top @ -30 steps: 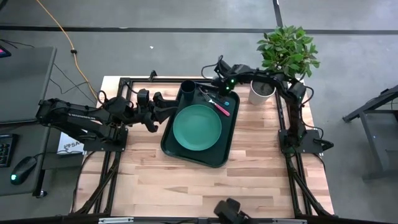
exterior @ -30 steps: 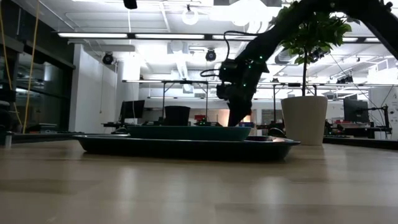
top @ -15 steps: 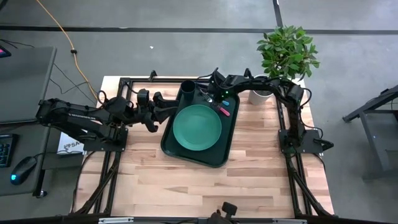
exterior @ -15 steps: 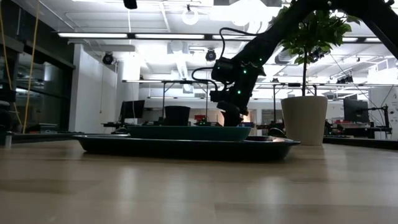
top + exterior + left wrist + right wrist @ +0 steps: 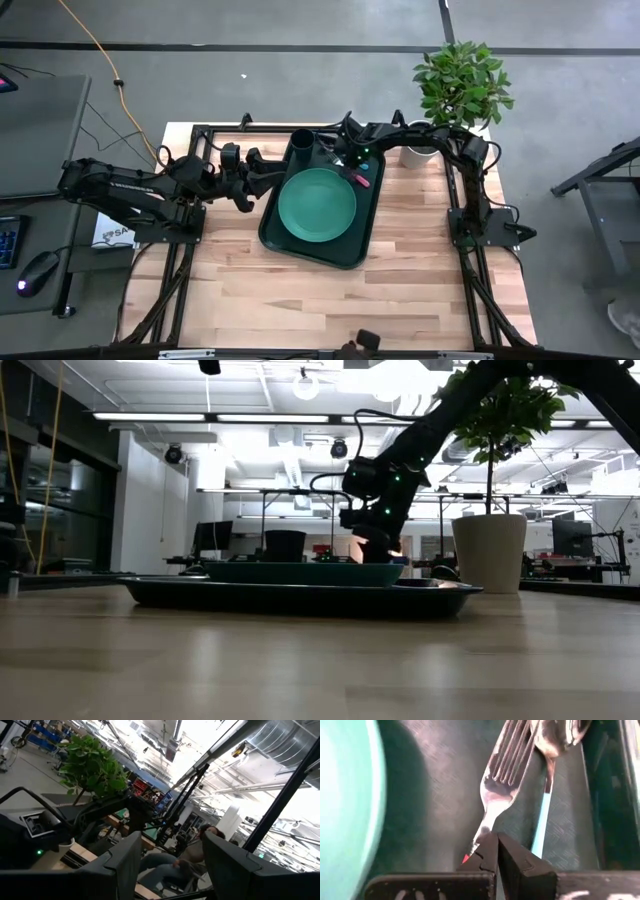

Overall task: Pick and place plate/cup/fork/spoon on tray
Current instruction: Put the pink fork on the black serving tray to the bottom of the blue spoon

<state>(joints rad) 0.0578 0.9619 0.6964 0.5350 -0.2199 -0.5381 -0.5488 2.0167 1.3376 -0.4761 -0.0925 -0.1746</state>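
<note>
Pale butcher-block planks form the table, on which the dark green tray is set near the middle. At the left, the left gripper is held idle just beside the tray's left rim, its fingers spread with nothing between them. On the tray, the cup is seen in the far left corner and the teal plate fills the middle. To the right of the plate, along the tray's far right part, the fork and the spoon are laid side by side on the tray floor, the two seeming to touch near their metal heads. The right gripper is lowered over these two, its tips pressed together over the fork's pink handle; whether the handle is actually pinched cannot be told, since the handle is hidden behind the tips.

In the right wrist view, the fork's long axis is seen running straight away from the right gripper, tines pointing away and handle end nearest the fingers. The spoon's blue handle lies nearly parallel, just beside it. All four items are judged to be on the tray, so a release and clean withdrawal along the fork's axis seems called for, without dragging the spoon. At the far right a potted plant stands.
</note>
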